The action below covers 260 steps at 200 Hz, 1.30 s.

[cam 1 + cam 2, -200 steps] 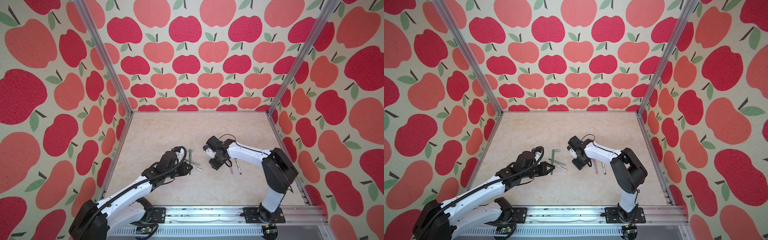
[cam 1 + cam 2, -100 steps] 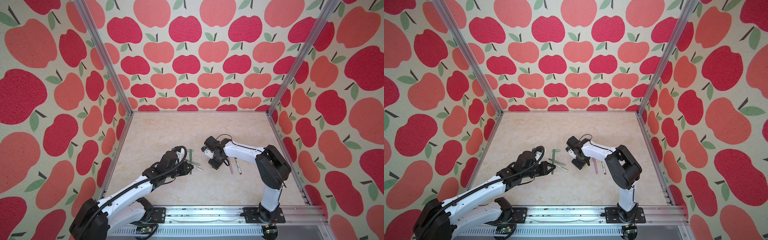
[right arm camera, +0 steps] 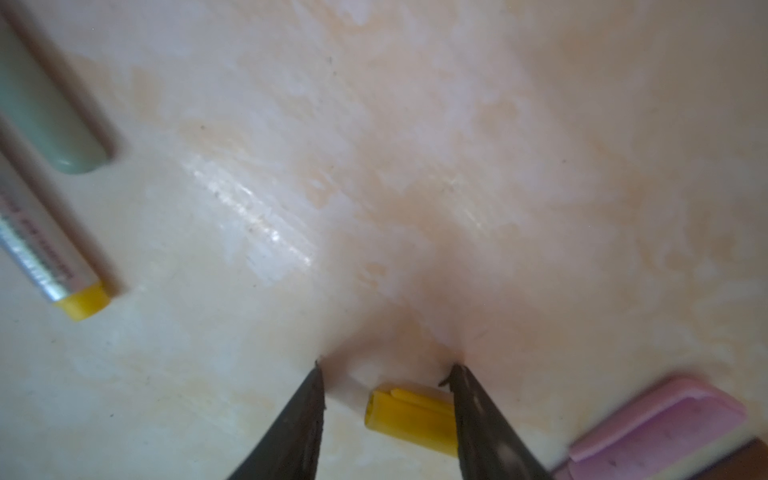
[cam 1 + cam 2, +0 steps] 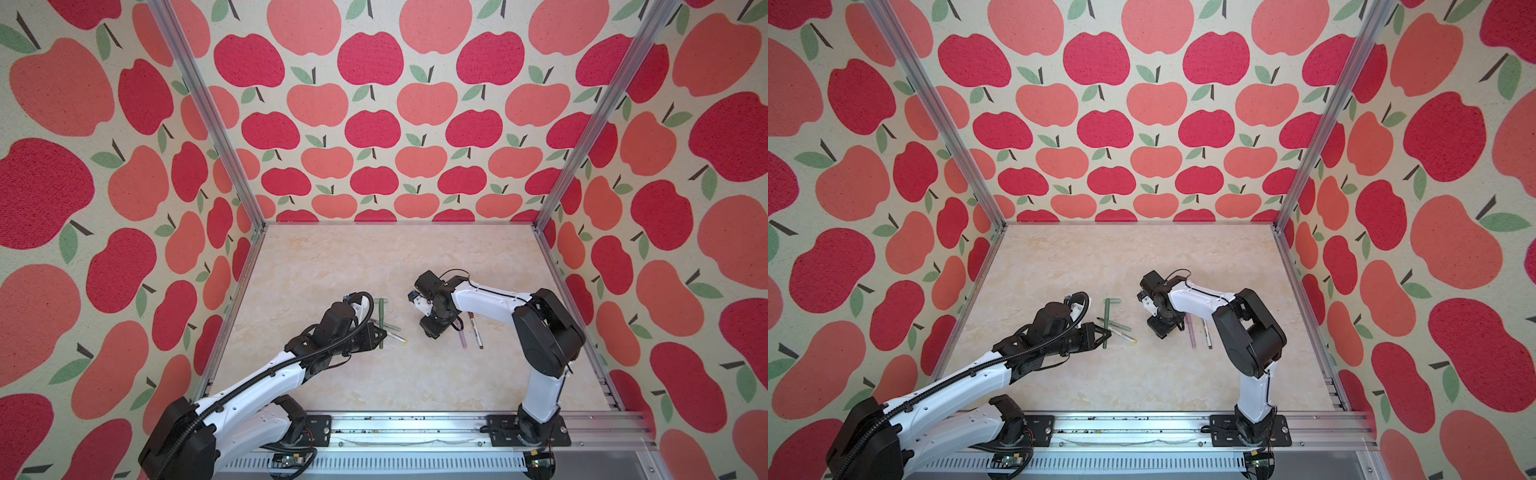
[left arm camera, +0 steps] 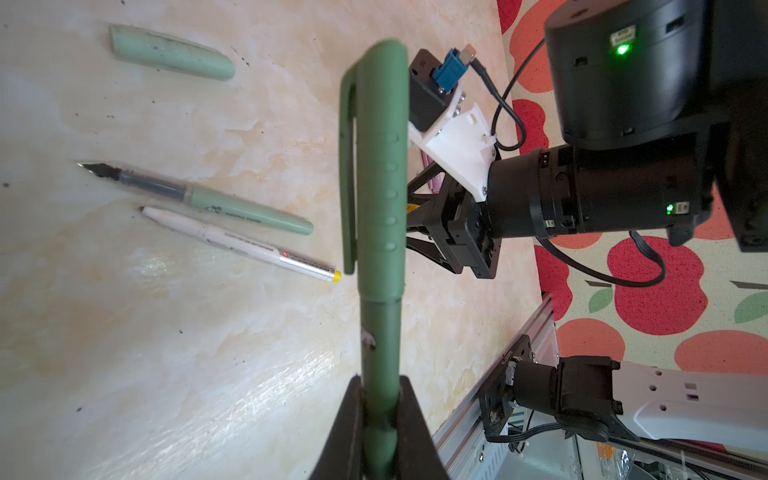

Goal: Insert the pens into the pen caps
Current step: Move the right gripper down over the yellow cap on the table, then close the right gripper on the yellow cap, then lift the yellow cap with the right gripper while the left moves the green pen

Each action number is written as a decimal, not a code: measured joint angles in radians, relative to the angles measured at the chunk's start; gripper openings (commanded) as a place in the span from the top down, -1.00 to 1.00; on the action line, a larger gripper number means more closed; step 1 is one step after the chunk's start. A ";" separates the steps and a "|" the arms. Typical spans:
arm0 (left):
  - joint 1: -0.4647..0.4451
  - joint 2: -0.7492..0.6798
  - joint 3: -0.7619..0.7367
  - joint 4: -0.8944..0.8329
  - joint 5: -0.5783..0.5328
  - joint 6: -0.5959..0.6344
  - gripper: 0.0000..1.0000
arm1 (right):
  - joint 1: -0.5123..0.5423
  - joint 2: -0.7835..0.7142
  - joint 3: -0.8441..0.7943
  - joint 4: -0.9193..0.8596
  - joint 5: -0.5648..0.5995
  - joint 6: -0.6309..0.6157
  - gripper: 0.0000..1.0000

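Your left gripper is clenched on the dark green pen, low on the barrel. This pen already wears its dark green cap. In both top views its long axis runs from the near side to the back wall, and the capped end points to that wall.

Just beside it, 2 pens lie flat on the table, close together and almost parallel. The pale green pen is uncapped, and its dark tip points away from your right arm. The white pen points its yellow end toward that arm. The pale green cap lies apart from its pen, near the capped end of the held pen.

Your right gripper is released, with its jaws apart and low at the table. The yellow cap lies between the fingers with its long axis across the gap. One end is against a finger and the other end is clear, so the cap is not grasped.

On the far side of this gripper from the held pen, the capped pink pen and the brown pen lie side by side. Their long axes run about near to far.
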 measured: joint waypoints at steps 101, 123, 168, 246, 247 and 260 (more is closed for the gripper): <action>-0.014 0.015 0.007 0.000 -0.003 0.000 1.00 | 0.000 -0.047 -0.061 0.013 -0.023 0.056 0.01; -0.018 0.015 0.008 0.000 -0.004 0.000 1.00 | 0.000 -0.049 -0.065 0.014 -0.022 0.069 0.16; -0.023 0.015 0.009 0.000 -0.012 0.000 1.00 | 0.004 -0.046 -0.064 0.011 -0.004 0.101 0.40; -0.026 0.013 0.009 0.000 -0.026 0.000 1.00 | 0.011 -0.039 -0.055 0.000 0.017 0.148 0.58; -0.026 0.013 0.009 0.000 -0.026 0.000 1.00 | 0.011 -0.039 -0.055 0.000 0.017 0.150 0.58; -0.026 0.012 0.009 0.000 -0.026 0.000 1.00 | 0.007 -0.039 -0.055 0.000 0.015 0.170 0.58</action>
